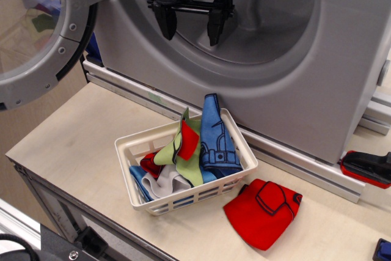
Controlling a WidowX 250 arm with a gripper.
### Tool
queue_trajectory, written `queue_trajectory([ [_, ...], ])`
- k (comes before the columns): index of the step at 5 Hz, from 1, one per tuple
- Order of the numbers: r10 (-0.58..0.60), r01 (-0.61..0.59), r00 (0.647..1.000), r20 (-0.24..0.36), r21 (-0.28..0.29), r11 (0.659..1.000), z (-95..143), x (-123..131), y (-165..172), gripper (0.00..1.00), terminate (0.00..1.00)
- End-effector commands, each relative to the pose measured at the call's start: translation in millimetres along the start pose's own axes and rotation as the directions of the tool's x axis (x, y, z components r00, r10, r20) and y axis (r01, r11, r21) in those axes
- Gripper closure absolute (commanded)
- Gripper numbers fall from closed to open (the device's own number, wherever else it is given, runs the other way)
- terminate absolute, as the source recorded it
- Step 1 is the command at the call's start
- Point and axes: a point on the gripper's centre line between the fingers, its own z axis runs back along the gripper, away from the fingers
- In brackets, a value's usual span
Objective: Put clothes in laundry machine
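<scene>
Item one, my pincer point(192, 29): black, hanging in front of the round drum opening of the laundry machine point(293, 90), its two fingers spread wide apart and pointing down, nothing between them that I can see.

Item two, the laundry machine: large, silver-grey, filling the upper part of my view. Its porthole door point(43, 35) stands swung open at the left, clear window facing me.

Item three, a white slotted basket point(239, 169) on the counter point(73, 145), just in front of the machine and below the pincer. Contents, piled loosely:
- blue garment with dark stitching point(217, 139), propped upright against the back right wall, top edge rising above the rim;
- lime green garment point(183, 160) across the middle, a small red piece point(189, 140) lying on it;
- grey garment point(166, 183) toward the front;
- light blue garment point(139, 181) at the front left corner;
- another red scrap point(150, 164) partly buried at the left.

Item four, a red garment with dark outlines point(264, 211), flat on the counter just right of the basket, outside it.

Item five, a red-and-black object point(368, 168) at the far right edge, kind unclear to me.
</scene>
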Motion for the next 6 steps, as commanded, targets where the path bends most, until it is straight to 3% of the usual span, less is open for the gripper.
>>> queue_trajectory([
  [1, 0.0, 0.0, 1.0, 0.0, 0.0, 1.0, 0.0, 0.0, 0.0, 0.0, 0.0],
  [3, -0.074, 0.074, 0.997, -0.028, -0.005, 0.997, -4.9, -39.0, 21.7, 0.0, 0.0],
  [5, -0.139, 0.136, 0.988, -0.075, -0.041, 0.99, 7.9, -74.3, 41.8, 0.0, 0.0],
  [6, -0.005, -0.005, 0.996, -0.089, -0.116, 0.993, -4.8, -78.2, 35.1, 0.0, 0.0],
])
